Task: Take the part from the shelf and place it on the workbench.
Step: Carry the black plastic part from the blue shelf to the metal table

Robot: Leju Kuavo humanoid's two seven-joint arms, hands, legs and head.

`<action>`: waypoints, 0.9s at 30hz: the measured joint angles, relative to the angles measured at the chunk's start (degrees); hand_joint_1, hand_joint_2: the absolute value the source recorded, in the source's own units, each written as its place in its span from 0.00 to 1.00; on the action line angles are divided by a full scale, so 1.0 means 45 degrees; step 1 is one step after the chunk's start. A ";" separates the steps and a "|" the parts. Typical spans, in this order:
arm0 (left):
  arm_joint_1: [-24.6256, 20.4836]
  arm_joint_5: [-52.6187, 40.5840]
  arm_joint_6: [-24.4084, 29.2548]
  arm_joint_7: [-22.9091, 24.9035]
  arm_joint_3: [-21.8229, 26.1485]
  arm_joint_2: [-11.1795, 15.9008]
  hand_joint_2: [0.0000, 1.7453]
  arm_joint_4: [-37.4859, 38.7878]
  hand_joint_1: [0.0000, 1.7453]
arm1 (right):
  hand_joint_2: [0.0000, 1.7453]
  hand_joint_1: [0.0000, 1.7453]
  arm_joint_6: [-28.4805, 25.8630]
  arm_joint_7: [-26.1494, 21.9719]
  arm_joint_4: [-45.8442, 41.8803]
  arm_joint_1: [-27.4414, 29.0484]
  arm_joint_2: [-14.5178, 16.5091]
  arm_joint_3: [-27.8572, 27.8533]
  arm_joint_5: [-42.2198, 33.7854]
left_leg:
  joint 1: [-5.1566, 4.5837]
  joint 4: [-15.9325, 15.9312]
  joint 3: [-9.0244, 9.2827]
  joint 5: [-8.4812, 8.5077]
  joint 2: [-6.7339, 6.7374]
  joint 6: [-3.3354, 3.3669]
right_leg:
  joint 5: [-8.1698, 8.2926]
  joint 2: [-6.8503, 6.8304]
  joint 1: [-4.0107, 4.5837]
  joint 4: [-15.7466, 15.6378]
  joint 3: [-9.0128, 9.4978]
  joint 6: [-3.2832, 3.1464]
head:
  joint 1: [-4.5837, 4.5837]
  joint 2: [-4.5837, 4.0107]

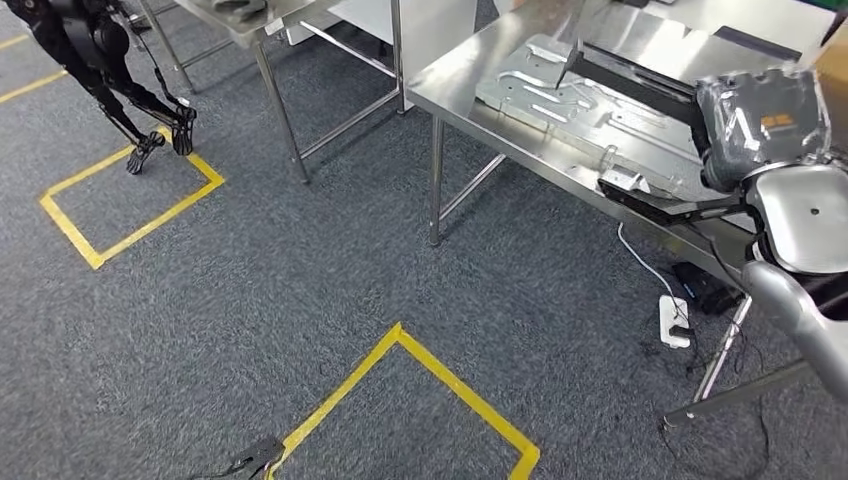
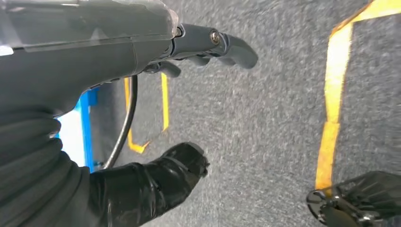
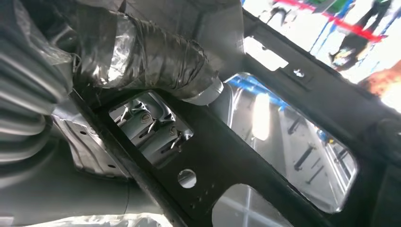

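The part is a black metal frame (image 1: 632, 78) with large cutouts, lying low over the steel workbench (image 1: 470, 75) at the upper right. My right hand (image 1: 762, 122), wrapped in clear film, grips the frame at its near end. In the right wrist view the taped thumb (image 3: 151, 56) lies across the frame (image 3: 213, 156), and the shiny bench top shows through the cutouts. A silver stamped plate (image 1: 545, 95) lies on the bench under the frame. My left hand (image 2: 142, 52) hangs over the carpet, fingers (image 2: 231, 47) spread and holding nothing.
Yellow tape squares (image 1: 130, 205) mark the grey carpet. A white power strip (image 1: 675, 320) and cables lie under the bench. A second steel table (image 1: 262, 35) stands at the back, with another robot's black legs (image 1: 150, 115) at the far left.
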 joint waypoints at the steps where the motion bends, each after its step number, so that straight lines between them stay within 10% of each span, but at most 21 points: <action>1: 0.0012 0.0027 -0.0007 0.0002 -0.0045 0.0018 1.00 -0.0075 0.00 | 1.00 1.00 0.0059 -0.0030 0.0011 -0.0156 0.0012 0.0099 0.0101 | -0.0024 -0.0035 -0.0005 0.0032 0.0129 0.0034 | -0.0411 -0.0351 0.0032 0.0671 -0.0272 0.0026 | 0.0013 0.0000; 4: 0.0079 0.0100 -0.0014 0.0001 -0.0133 0.0053 1.00 -0.0218 0.00 | 1.00 1.00 0.0154 -0.0116 0.0061 -0.0385 0.0064 0.0389 0.0266 | 0.0005 0.0027 -0.0054 0.0009 0.0590 0.0034 | -0.0980 -0.0581 -0.0027 0.2252 -0.0846 0.0189 | 0.0027 0.0000; 7: 0.0095 0.0204 -0.0012 0.0000 -0.0251 0.0087 1.00 -0.0352 0.00 | 1.00 1.00 0.0160 -0.0175 0.0121 -0.0646 0.0141 0.0644 0.0342 | 0.0077 0.0273 -0.0114 -0.0157 0.1026 -0.0124 | -0.0094 -0.1141 -0.0080 0.0462 0.0241 0.0374 | 0.0034 0.0000; 10: 0.0101 0.0222 -0.0011 0.0000 -0.0323 0.0160 1.00 -0.0456 0.00 | 1.00 1.00 0.0159 -0.0186 0.0161 -0.0873 0.0214 0.0796 0.0376 | 0.0001 0.0565 -0.0187 -0.0330 0.1369 -0.0323 | 0.0111 -0.1670 0.0086 -0.0721 0.0820 0.0151 | 0.0047 0.0000; 12: 0.0102 0.0227 -0.0012 0.0000 -0.0357 0.0176 1.00 -0.0505 0.00 | 1.00 1.00 0.0159 -0.0187 0.0191 -0.0918 0.0245 0.0886 0.0387 | -0.0011 0.0610 -0.0192 -0.0377 0.1603 -0.0410 | 0.0176 -0.1341 0.0101 -0.0718 0.0752 -0.0091 | 0.0027 0.0000; 19: 0.0220 0.0441 0.0022 -0.0010 -0.0424 0.0217 1.00 -0.0607 0.00 | 1.00 1.00 0.0128 -0.0266 0.0257 -0.1074 0.0430 0.1118 0.0441 | 0.0115 0.4247 -0.1963 -0.2040 0.0408 -0.0619 | 0.0341 -0.0307 0.0100 -0.0793 0.0680 -0.0452 | -0.0004 0.0000; 23: 0.0259 0.0563 0.0128 -0.0078 -0.0476 0.0216 1.00 -0.0607 0.00 | 1.00 1.00 0.0054 -0.0299 0.0346 -0.1139 0.0655 0.1363 0.0602 | 0.0126 0.1792 -0.0891 -0.0570 -0.0203 -0.0365 | 0.0421 0.0341 0.0124 -0.0785 0.0651 -0.0412 | 0.0004 0.0000; 27: 0.0212 0.0595 0.0268 -0.0224 -0.0605 0.0215 1.00 -0.0599 0.00 | 1.00 1.00 -0.0187 -0.0425 0.0459 -0.1171 0.0947 0.1678 0.0669 | 0.0096 0.0623 -0.0367 -0.0244 -0.0498 -0.0223 | 0.0596 0.0785 0.0032 -0.0874 0.0529 -0.0126 | 0.0002 0.0000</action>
